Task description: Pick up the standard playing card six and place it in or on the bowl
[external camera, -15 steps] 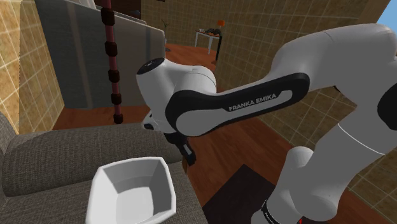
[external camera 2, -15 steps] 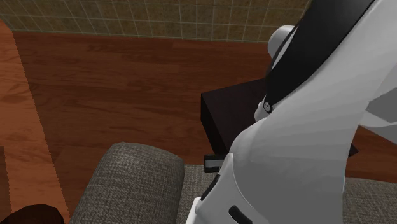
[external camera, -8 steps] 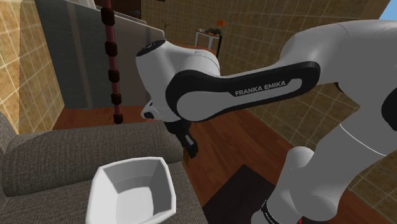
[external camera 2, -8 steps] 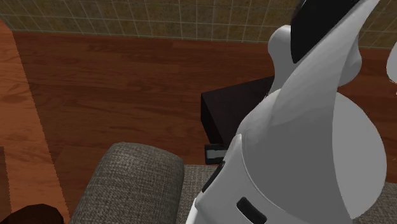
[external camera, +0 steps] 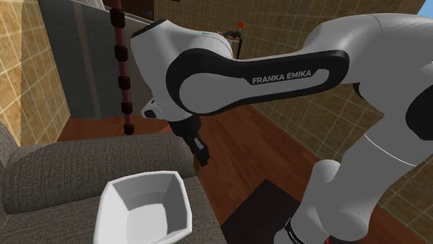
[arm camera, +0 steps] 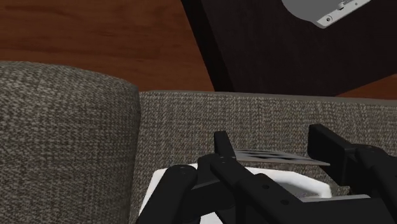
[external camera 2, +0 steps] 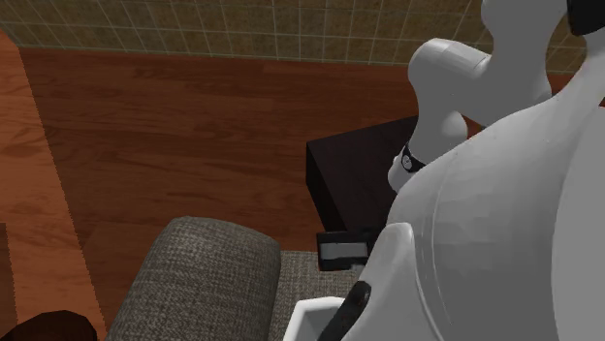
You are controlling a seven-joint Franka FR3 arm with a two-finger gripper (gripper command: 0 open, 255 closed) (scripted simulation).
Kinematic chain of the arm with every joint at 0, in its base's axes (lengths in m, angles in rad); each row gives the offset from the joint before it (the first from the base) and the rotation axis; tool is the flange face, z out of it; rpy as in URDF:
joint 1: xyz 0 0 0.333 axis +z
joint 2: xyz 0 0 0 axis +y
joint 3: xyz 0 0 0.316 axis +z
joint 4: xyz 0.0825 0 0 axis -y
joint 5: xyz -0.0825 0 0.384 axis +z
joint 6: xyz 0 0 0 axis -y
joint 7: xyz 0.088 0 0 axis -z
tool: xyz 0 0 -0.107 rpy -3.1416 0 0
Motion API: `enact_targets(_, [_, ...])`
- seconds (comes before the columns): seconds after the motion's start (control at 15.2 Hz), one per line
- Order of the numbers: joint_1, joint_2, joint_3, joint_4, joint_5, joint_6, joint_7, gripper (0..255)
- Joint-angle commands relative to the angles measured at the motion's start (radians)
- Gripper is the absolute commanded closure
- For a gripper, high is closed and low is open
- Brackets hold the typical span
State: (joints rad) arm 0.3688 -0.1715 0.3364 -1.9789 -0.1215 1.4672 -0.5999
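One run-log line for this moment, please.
phase: carry | black two-finger gripper: shut on thin grey patterned playing card | card: near white angular bowl on grey fabric sofa | release: not yet

Sofa (external camera: 76,163), 8 o'clock in the shoulder view: grey woven cloth, coarse, matt. Bowl (external camera: 139,208), 7 o'clock: white, smooth, matt. Floor (external camera 2: 175,126): red-brown wood boards, slight sheen. Wall (external camera 2: 242,29): tan tile. Arm (external camera: 208,76): smooth white shell, black trim. Gripper (arm camera: 272,151): matt black. Card (arm camera: 286,156) clasped in it: thin flat sheet, material not determinable.
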Motion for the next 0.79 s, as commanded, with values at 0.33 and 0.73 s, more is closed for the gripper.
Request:
enact_targets(0.33, [0.054, 0.275, 0.072, 0.343, -0.048, -0.108, 0.134, 255])
enact_targets(0.73, [0.121, 0.462, 0.095, 0.589, -0.099, -0.192, 0.206, 255])
